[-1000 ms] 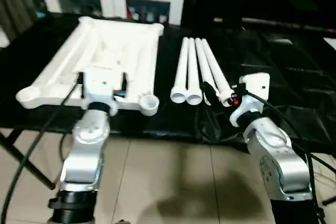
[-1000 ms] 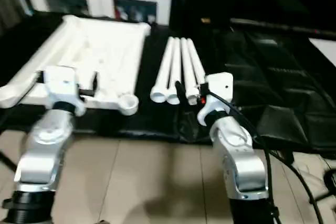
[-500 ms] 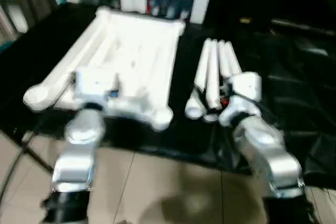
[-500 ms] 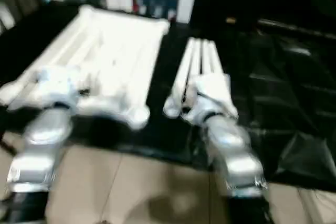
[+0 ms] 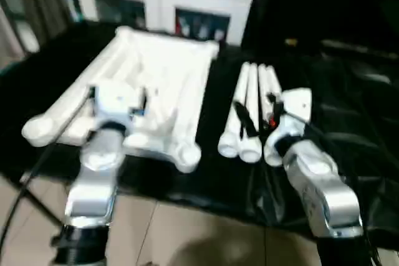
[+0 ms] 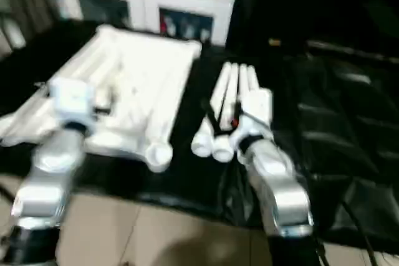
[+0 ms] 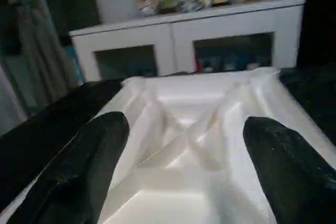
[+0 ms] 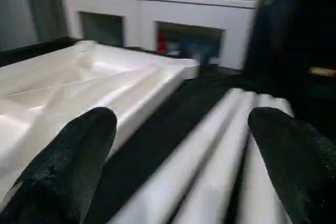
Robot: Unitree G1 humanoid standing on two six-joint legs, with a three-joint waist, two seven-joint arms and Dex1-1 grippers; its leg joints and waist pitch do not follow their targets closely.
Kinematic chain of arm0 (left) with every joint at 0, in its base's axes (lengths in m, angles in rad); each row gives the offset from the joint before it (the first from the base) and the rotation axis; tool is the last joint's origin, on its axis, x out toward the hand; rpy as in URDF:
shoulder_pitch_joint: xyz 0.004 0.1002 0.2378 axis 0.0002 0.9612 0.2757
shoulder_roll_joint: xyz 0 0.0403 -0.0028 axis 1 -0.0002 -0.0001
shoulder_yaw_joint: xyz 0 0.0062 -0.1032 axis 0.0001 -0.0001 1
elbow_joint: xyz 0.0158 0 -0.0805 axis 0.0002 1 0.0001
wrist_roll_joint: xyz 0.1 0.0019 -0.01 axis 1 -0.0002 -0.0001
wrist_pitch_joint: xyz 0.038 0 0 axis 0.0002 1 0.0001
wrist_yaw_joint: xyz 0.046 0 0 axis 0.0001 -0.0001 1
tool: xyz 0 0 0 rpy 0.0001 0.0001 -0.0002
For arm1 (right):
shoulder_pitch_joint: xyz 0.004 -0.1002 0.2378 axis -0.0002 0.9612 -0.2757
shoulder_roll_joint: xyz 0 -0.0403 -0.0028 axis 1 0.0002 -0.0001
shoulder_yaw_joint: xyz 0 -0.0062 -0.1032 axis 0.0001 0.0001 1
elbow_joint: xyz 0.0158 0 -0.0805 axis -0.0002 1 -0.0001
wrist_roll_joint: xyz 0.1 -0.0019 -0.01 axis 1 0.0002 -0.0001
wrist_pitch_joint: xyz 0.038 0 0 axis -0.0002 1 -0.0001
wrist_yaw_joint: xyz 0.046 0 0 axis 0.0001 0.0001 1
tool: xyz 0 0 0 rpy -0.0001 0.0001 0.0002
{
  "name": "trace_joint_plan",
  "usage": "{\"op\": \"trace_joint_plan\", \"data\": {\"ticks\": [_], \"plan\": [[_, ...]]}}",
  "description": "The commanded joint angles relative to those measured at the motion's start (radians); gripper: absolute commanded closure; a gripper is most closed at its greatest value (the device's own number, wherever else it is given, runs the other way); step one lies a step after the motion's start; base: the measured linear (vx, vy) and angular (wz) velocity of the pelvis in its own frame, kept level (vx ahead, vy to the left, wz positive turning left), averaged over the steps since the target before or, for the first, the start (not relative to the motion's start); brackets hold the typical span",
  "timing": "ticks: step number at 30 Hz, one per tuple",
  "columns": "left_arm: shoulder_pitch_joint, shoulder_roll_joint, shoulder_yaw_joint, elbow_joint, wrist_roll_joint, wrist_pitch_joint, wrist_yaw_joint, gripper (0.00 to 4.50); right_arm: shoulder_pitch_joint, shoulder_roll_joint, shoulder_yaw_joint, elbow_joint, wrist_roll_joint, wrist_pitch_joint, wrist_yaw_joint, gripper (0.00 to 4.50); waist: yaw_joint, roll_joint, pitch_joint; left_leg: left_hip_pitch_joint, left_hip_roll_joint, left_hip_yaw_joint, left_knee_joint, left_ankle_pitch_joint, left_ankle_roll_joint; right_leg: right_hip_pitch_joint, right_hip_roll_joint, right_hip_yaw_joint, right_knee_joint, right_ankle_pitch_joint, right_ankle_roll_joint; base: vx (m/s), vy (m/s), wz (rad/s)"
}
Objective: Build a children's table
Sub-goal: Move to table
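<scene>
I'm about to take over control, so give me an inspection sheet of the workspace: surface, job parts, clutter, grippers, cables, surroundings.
Surface: black sheet covers the work surface, wrinkled on the right side.
Job's things: tabletop lies ribbed side up, no legs fitted; four legs lie side by side to its right.
Clutter: nothing seen.
Grippers: left gripper open, over the tabletop's near edge; right gripper open, over the near ends of the legs; both empty.
Cables: black cable runs along the left arm; another trails by the right forearm.
Surroundings: white cabinet with glass doors behind, figurines on top; tiled floor in front.
</scene>
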Motion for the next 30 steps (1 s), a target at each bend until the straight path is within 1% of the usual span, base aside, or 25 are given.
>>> {"op": "trace_joint_plan", "data": {"ticks": [1,2,3,4,5,6,8,9,10,11,12,15,16,17,18,19,20,21,22,23,24,25,27,28,30], "plan": [[-0.016,-0.014,-0.034,0.007,-0.009,-0.002,-0.014,0.34,0.012,-0.016,-0.030,-0.016,-0.001,0.011,-0.008,0.00,-0.010,-0.002,-0.044,0.081,0.112,0.024,-0.132,-0.303,0.106,-0.015,-0.028,0.033,-0.089,0.023,-0.076,0.092,-0.102,-0.43],[-0.017,-0.014,-0.035,0.009,-0.009,-0.003,-0.014,0.34,0.013,-0.015,-0.030,-0.019,0.000,0.009,-0.006,0.00,0.004,-0.023,-0.026,0.058,0.063,0.060,-0.088,-0.387,0.056,-0.004,-0.032,0.080,-0.153,-0.195,-0.119,0.140,-0.123,-0.65],[-0.018,-0.014,-0.035,0.011,-0.009,-0.005,-0.016,0.34,0.013,-0.015,-0.030,-0.020,0.001,0.008,-0.005,0.00,0.075,-0.043,-0.054,-0.028,-0.004,0.020,0.066,-0.193,0.023,0.161,-0.120,0.264,-0.200,-0.473,-0.263,0.140,-0.123,-0.65],[-0.019,-0.014,-0.035,0.012,-0.010,-0.005,-0.017,0.34,0.013,-0.016,-0.029,-0.020,0.001,0.008,-0.005,0.00,0.087,-0.039,-0.048,-0.045,-0.007,0.000,0.081,-0.141,0.006,0.167,-0.114,0.282,-0.199,-0.455,-0.284,0.151,-0.087,-0.62],[-0.020,-0.014,-0.034,0.013,-0.010,-0.006,-0.019,0.34,0.012,-0.018,-0.027,-0.017,-0.001,0.008,-0.005,0.00,0.087,-0.038,-0.045,-0.078,-0.008,-0.024,0.093,-0.091,-0.005,0.180,-0.105,0.282,-0.185,-0.387,-0.300,0.110,-0.057,-0.46],[-0.021,-0.014,-0.033,0.015,-0.010,-0.009,-0.022,0.34,0.006,-0.026,-0.014,-0.005,-0.012,0.010,-0.002,0.00,0.072,-0.019,-0.048,-0.106,0.010,-0.068,0.084,0.037,-0.010,0.169,-0.110,0.211,-0.174,-0.198,-0.318,0.110,-0.057,-0.46],[-0.021,-0.014,-0.033,0.016,-0.010,-0.010,-0.022,0.34,0.004,-0.029,-0.010,0.000,-0.015,0.012,0.001,0.00,0.058,0.007,-0.047,-0.087,0.021,-0.066,0.034,0.081,0.004,0.128,-0.071,0.153,-0.190,-0.242,-0.308,0.090,0.003,-0.07],[-0.019,-0.014,-0.033,0.016,-0.011,-0.011,-0.023,0.34,0.003,-0.028,-0.010,-0.001,-0.013,0.011,0.005,0.00,0.047,0.037,-0.041,-0.064,0.041,-0.055,-0.045,0.081,0.035,0.116,-0.035,0.097,-0.207,-0.349,-0.249,0.088,0.031,0.01],[-0.017,-0.012,-0.032,0.013,-0.012,-0.011,-0.024,0.34,0.002,-0.029,-0.008,-0.004,-0.010,0.011,0.011,0.00,0.015,0.059,-0.032,-0.062,0.101,-0.092,-0.125,-0.116,0.044,0.109,0.018,0.039,-0.156,-0.347,-0.163,0.116,0.093,-0.13],[-0.015,-0.011,-0.030,0.010,-0.014,-0.011,-0.025,0.34,0.001,-0.031,-0.005,-0.007,-0.007,0.012,0.017,0.00,0.002,0.079,-0.047,-0.002,0.138,-0.131,-0.134,-0.220,0.055,0.071,0.035,0.016,-0.111,-0.292,-0.134,0.152,0.063,-0.07],[-0.014,-0.008,-0.027,0.009,-0.016,-0.011,-0.027,0.34,-0.001,-0.034,-0.005,-0.009,-0.004,0.012,0.022,0.00,-0.020,0.078,-0.064,0.072,0.182,-0.186,-0.149,-0.321,0.127,0.020,0.020,0.005,-0.026,-0.138,-0.104,0.152,0.063,-0.07],[-0.013,0.004,-0.018,0.011,-0.019,-0.013,-0.029,0.34,-0.006,-0.040,-0.013,-0.010,0.002,0.015,0.032,0.00,-0.029,0.053,-0.060,0.087,0.151,-0.167,-0.125,-0.171,0.362,-0.038,-0.003,0.009,-0.002,-0.010,0.019,0.119,0.010,0.06],[-0.014,0.006,-0.015,0.012,-0.021,-0.013,-0.029,0.34,-0.007,-0.043,-0.015,-0.010,0.005,0.014,0.035,0.00,-0.031,0.031,-0.062,0.066,0.108,-0.131,-0.105,-0.091,0.386,-0.018,-0.024,0.025,-0.057,0.047,0.011,0.087,-0.049,0.05],[-0.017,0.010,-0.013,0.015,-0.019,-0.015,-0.029,0.34,-0.009,-0.048,-0.017,-0.009,0.009,0.012,0.040,0.00,-0.024,0.008,-0.064,0.024,0.068,-0.091,-0.089,-0.082,0.357,0.024,-0.045,0.046,-0.104,0.085,0.004,0.075,-0.093,0.05],[-0.018,0.013,-0.014,0.017,-0.018,-0.014,-0.030,0.34,-0.010,-0.051,-0.018,-0.008,0.013,0.012,0.044,0.00,0.045,-0.021,-0.071,-0.111,-0.003,-0.029,0.038,-0.035,0.232,0.176,-0.164,0.160,-0.188,-0.011,-0.130,0.075,-0.093,0.05],[-0.018,0.014,-0.014,0.018,-0.017,-0.014,-0.030,0.34,-0.010,-0.051,-0.019,-0.008,0.014,0.012,0.046,0.00,0.045,-0.021,-0.071,-0.111,-0.003,-0.029,0.038,-0.035,0.232,0.176,-0.164,0.160,-0.188,-0.011,-0.130,0.083,-0.093,-0.04],[-0.016,0.018,-0.016,0.017,-0.016,-0.024,-0.033,0.34,-0.009,-0.054,-0.019,-0.007,0.013,0.011,0.048,0.00,0.059,-0.015,-0.069,-0.141,0.016,-0.043,0.037,0.092,0.111,0.185,-0.138,0.121,-0.171,-0.003,-0.184,0.086,-0.063,-0.07],[-0.016,0.019,-0.017,0.017,-0.016,-0.026,-0.033,0.34,-0.009,-0.055,-0.019,-0.007,0.012,0.011,0.048,0.00,0.058,-0.008,-0.062,-0.137,0.026,-0.045,0.009,0.139,0.094,0.169,-0.118,0.107,-0.161,0.056,-0.200,0.086,-0.063,-0.07],[-0.015,0.020,-0.022,0.015,-0.012,-0.031,-0.036,0.34,-0.008,-0.056,-0.018,-0.006,0.010,0.009,0.048,0.00,0.051,0.026,-0.071,-0.114,0.056,-0.047,-0.060,0.252,0.083,0.152,-0.071,0.052,-0.126,0.176,-0.205,0.083,-0.022,-0.04],[-0.013,0.018,-0.024,0.013,-0.013,-0.028,-0.037,0.34,-0.006,-0.056,-0.017,-0.005,0.009,0.006,0.048,0.00,0.047,0.045,-0.072,-0.091,0.076,-0.060,-0.080,0.287,0.113,0.122,-0.042,0.032,-0.105,0.229,-0.165,0.109,0.005,-0.01],[-0.011,0.016,-0.026,0.012,-0.013,-0.022,-0.039,0.34,-0.005,-0.055,-0.016,-0.005,0.009,0.005,0.047,0.00,0.030,0.056,-0.091,-0.019,0.120,-0.091,-0.050,0.439,0.172,0.062,-0.019,0.025,-0.062,0.314,-0.133,0.109,0.005,-0.01],[-0.009,0.013,-0.029,0.011,-0.014,-0.019,-0.040,0.34,-0.003,-0.053,-0.015,-0.005,0.008,0.003,0.046,0.00,0.020,0.049,-0.099,-0.002,0.136,-0.119,-0.030,0.694,0.226,0.036,-0.035,0.040,-0.052,0.387,-0.120,0.079,0.016,0.01],[-0.008,0.011,-0.034,0.012,-0.013,-0.024,-0.040,0.34,-0.002,-0.051,-0.015,-0.005,0.007,0.003,0.044,0.00,0.044,0.034,-0.095,-0.028,0.098,-0.082,-0.016,0.747,0.203,0.038,-0.062,0.064,-0.070,0.466,-0.117,0.000,0.000,0.00],[-0.008,0.011,-0.039,0.015,-0.010,-0.032,-0.041,0.34,-0.002,-0.052,-0.013,-0.005,0.008,0.002,0.042,0.00,0.058,0.025,-0.085,-0.077,0.069,-0.050,-0.034,0.523,0.194,0.073,-0.086,0.073,-0.076,0.482,-0.123,0.000,0.000,0.00],[-0.011,0.010,-0.042,0.019,-0.011,-0.032,-0.042,0.34,0.001,-0.053,-0.013,-0.008,0.007,0.003,0.040,0.00,0.080,0.012,-0.076,-0.098,0.075,-0.034,-0.025,0.138,0.196,0.095,-0.158,0.114,-0.129,0.347,-0.157,0.000,0.000,0.00]]}}
